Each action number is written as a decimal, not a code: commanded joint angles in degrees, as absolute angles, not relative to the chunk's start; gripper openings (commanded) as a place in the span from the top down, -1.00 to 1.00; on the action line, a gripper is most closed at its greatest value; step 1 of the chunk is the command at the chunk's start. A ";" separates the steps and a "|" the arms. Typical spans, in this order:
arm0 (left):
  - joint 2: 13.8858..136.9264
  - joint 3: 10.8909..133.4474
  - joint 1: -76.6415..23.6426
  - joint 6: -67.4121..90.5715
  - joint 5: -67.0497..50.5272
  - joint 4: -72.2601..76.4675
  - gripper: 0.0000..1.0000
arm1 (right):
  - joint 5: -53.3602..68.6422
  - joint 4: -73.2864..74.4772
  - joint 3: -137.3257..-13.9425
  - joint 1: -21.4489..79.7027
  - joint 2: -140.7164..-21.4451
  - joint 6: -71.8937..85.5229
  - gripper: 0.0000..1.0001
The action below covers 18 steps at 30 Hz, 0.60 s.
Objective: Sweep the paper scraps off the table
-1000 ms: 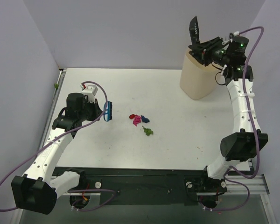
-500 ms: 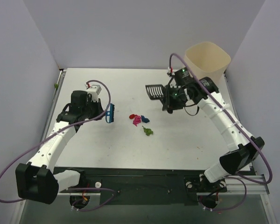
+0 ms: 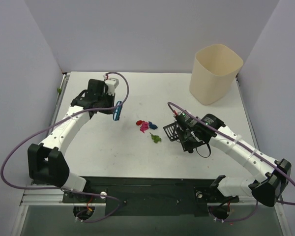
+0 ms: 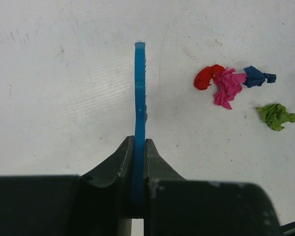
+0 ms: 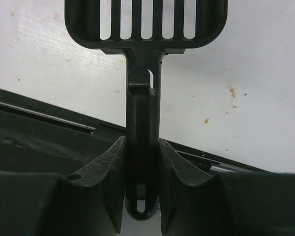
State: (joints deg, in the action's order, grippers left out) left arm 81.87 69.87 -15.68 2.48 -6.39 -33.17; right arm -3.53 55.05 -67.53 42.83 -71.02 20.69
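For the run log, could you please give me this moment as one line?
left gripper: shut on blue brush | right gripper: shut on black scoop | paper scraps: between both tools on table

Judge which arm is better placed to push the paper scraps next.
Left, probably. The left gripper clamps the blue brush, whose edge is beside the paper scraps. The right gripper holds the black scoop on the scraps' other side, suited to receiving them.

mid: scraps btwn brush L, scoop R | obst: bin far-R corner | near side open
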 commanded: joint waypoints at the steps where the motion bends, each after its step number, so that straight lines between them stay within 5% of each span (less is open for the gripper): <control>1: 90.58 81.44 -20.47 -4.74 1.56 -40.94 1.00 | -7.65 56.34 -64.17 47.02 -70.40 24.08 1.00; 18: 113.37 102.56 -30.93 -10.81 11.69 -51.68 1.00 | -5.37 46.94 -51.07 59.85 -69.25 32.87 1.00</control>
State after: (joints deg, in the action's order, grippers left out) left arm 110.56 97.12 -29.02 -9.17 9.87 -49.04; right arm -5.93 49.78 -52.56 58.67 -67.55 29.85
